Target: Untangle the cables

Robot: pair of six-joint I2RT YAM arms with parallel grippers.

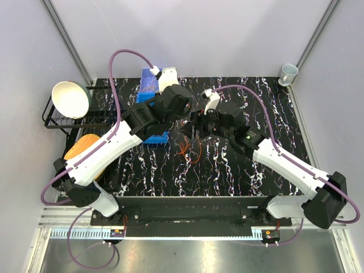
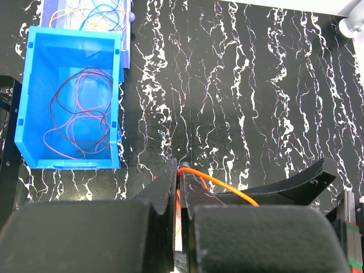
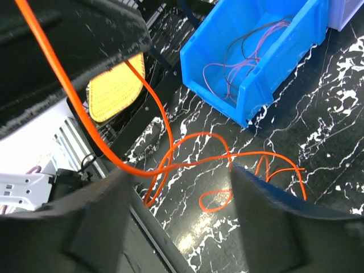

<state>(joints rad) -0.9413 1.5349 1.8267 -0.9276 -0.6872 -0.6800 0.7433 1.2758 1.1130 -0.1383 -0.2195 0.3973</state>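
Note:
An orange cable (image 1: 190,151) lies in loose loops on the black marbled table, mid-front. My left gripper (image 2: 181,170) is shut on a strand of it, which arcs off to the right over the finger. In the top view the left gripper (image 1: 185,125) hovers above the loops, close to my right gripper (image 1: 197,126). My right gripper (image 3: 181,173) is open, with orange cable loops (image 3: 227,162) on the table below, between its fingers; it holds nothing. Thin brown and red wires (image 2: 79,114) lie in a blue bin (image 2: 28,102). Yellow and blue wires (image 2: 91,14) lie in a pale bin behind it.
A blue bin (image 1: 149,91) stands at the back left of the table. A black rack (image 1: 52,119) at the left holds a white bowl (image 1: 71,98). A yellow object (image 1: 85,148) lies beside it. A cup (image 1: 288,72) stands at the back right corner.

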